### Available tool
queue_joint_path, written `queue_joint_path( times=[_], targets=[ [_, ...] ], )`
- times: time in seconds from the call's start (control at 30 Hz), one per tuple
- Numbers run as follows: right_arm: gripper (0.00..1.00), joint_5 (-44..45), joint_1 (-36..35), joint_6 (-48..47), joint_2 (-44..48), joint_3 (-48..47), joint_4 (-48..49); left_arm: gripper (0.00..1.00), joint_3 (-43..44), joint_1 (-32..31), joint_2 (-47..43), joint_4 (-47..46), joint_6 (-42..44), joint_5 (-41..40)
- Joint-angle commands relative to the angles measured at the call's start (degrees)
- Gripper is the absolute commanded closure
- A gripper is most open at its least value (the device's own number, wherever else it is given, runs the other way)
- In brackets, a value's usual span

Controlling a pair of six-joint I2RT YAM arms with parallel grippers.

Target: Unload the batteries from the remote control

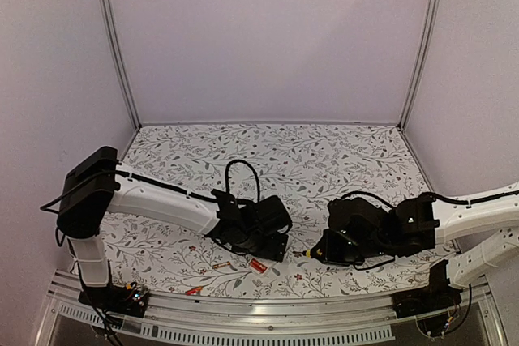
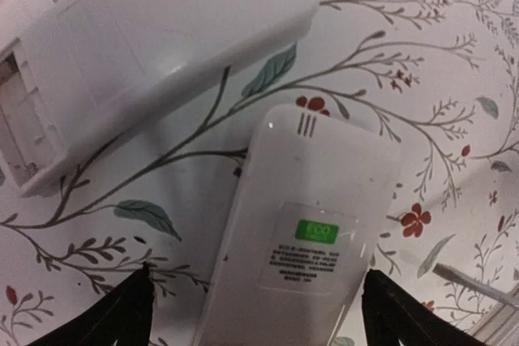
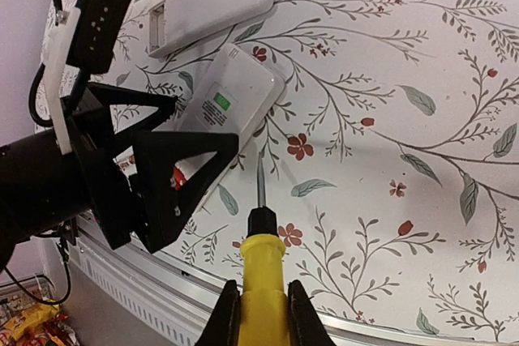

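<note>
The left gripper (image 2: 259, 318) stands open, its two black fingers (image 2: 122, 313) set wide on either side of the near end of a white remote with a green ECO sticker (image 2: 316, 232). That remote lies flat on the floral table (image 1: 324, 151) with its sticker side up. There is a clear gap between it and the left finger. On the other side the finger comes close to its edge, and whether they touch cannot be told.

Just beyond it, angled across, lies a second white remote (image 2: 162, 38) with an open battery compartment at one end. The compartment is empty.

The right gripper (image 3: 261, 313) is clamped on the yellow handle of a screwdriver (image 3: 263, 273). The shaft points left over the table, its tip just beside the long edge of the sticker remote.

The batteries (image 1: 258, 265) lie loose on the table near its front edge. One is just in front of the left gripper and another a little to its left. A third lies further left, close to the metal rail (image 1: 268, 309) along the table's front edge. The last two are apart from both remotes.
</note>
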State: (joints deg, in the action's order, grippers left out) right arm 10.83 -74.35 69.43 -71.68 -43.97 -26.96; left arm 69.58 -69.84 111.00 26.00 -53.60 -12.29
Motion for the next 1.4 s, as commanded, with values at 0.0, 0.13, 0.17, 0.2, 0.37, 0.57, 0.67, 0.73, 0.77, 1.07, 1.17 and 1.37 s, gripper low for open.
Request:
queue_joint_path(
  times=[0.0,0.13,0.17,0.2,0.37,0.57,0.67,0.73,0.77,1.07,1.17,1.37],
  targets=[
    [1.0,2.7,0.9,-1.8,2.3,-1.2,-1.5,0.1,-2.3,-4.7,-1.8,5.0,2.3,2.3],
    [1.0,2.0,2.4,-5.3,2.5,-1.7,-1.5,0.09,-4.5,-6.5,-2.5,5.2,1.3,3.2],
    [1.0,1.9,2.7,-6.2,2.6,-1.8,-1.5,0.09,-5.2,-6.8,-2.6,5.2,1.3,3.1],
    [1.0,1.9,3.0,-6.8,2.8,-1.9,-1.6,0.1,-5.6,-7.0,-2.8,5.4,1.4,2.9],
    [1.0,1.3,3.7,-8.8,3.4,-1.8,-1.5,0.11,-6.6,-8.7,-3.7,5.7,3.1,2.3],
    [1.0,1.4,3.8,-9.2,3.1,-1.5,-0.2,0.22,-9.1,-9.7,-3.8,4.5,7.2,0.8],
    [1.0,0.7,3.8,-9.8,3.0,-1.3,0.9,0.28,-10.2,-9.6,-4.6,2.6,10.4,0.6],
    [1.0,0.4,3.8,-11.0,3.2,-1.3,1.3,0.34,-10.7,-9.7,-4.9,1.6,12.5,0.7],
    [1.0,0.4,3.9,-11.6,3.4,-1.4,1.5,0.38,-11.0,-9.7,-4.9,1.4,13.6,0.7],
    [1.0,-8.8,9.9,-22.4,5.8,-1.0,4.7,0.57,-12.7,-8.9,-6.6,-3.1,29.6,-0.8],
    [1.0,-12.9,11.4,-26.5,6.7,-1.0,5.8,0.59,-12.6,-7.4,-8.7,-6.0,36.4,-0.4],
    [1.0,-18.6,12.1,-28.2,6.3,-0.8,5.7,0.61,-14.3,-2.1,-12.8,-12.2,48.1,7.2]
  ],
)
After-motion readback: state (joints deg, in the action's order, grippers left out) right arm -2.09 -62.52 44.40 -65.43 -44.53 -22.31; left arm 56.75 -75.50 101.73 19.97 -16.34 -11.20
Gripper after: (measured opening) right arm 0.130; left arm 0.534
